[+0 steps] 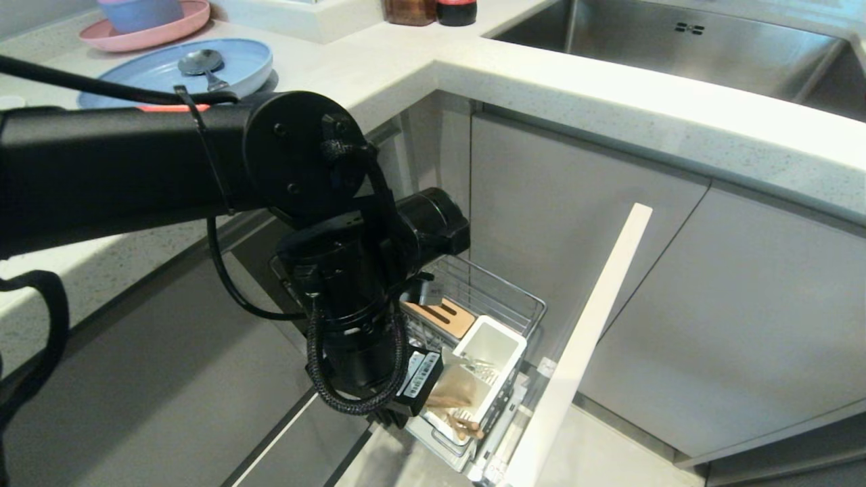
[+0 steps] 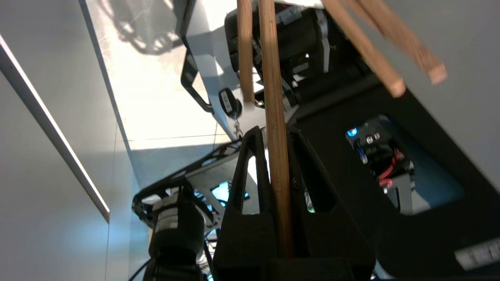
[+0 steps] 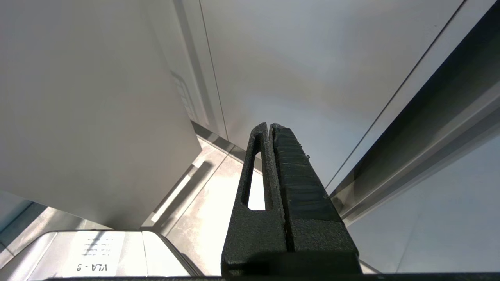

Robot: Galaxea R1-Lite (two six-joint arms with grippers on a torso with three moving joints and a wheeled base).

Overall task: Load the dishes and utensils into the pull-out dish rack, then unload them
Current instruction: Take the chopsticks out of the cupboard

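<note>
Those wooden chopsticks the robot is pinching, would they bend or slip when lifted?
Probably stiff: the chopstick stands straight between the left gripper's fingers. It may pivot or slide, being smooth, thin and pinched at one spot. Likely light.

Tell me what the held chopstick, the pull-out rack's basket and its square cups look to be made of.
The chopstick clamped in the left gripper looks like light wood or bamboo: matte tan with lengthwise grain. The rack's basket seems to be chromed steel wire, thin and shiny. The square cup looks like white plastic, smooth and opaque with thick moulded walls.
</note>
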